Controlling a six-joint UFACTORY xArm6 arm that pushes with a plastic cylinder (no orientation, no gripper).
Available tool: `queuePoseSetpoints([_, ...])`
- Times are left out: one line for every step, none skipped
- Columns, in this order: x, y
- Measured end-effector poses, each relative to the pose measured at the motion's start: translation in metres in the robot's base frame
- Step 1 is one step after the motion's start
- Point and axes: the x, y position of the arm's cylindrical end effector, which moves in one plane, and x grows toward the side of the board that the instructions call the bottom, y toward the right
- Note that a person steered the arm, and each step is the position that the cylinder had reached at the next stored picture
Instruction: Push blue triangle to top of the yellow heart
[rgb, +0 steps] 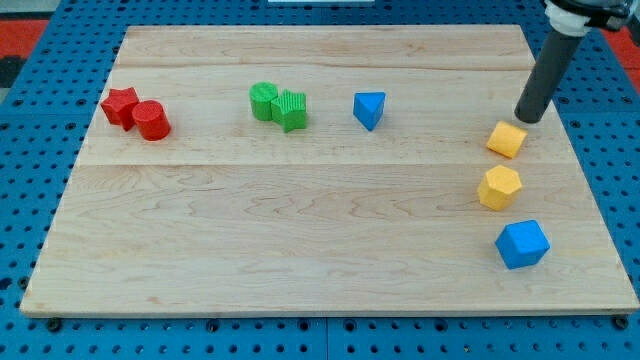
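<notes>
The blue triangle (369, 109) lies near the middle of the wooden board (300, 230), toward the view's top. Two yellow blocks sit at the view's right: an upper one (507, 139) and a lower one (498, 187); I cannot tell which is the heart. My tip (527, 119) rests just above and to the right of the upper yellow block, almost touching it. The tip is far to the right of the blue triangle.
A blue cube-like block (522, 244) sits below the yellow blocks. Two green blocks (278, 105) touch each other left of the triangle. A red star (120, 104) and a red cylinder (152, 120) sit at the view's left.
</notes>
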Motion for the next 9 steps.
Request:
queuePoseSetpoints([0.005,-0.017])
queuePoseSetpoints([0.005,-0.031])
queuePoseSetpoints([0.001,-0.042])
queuePoseSetpoints([-0.007,-0.110])
queuePoseSetpoints([-0.006,-0.164])
queuePoseSetpoints([0.022,-0.169])
queuePoseSetpoints([0.008,-0.211])
queuePoseSetpoints([-0.029,-0.170])
queuePoseSetpoints([-0.046,-0.181])
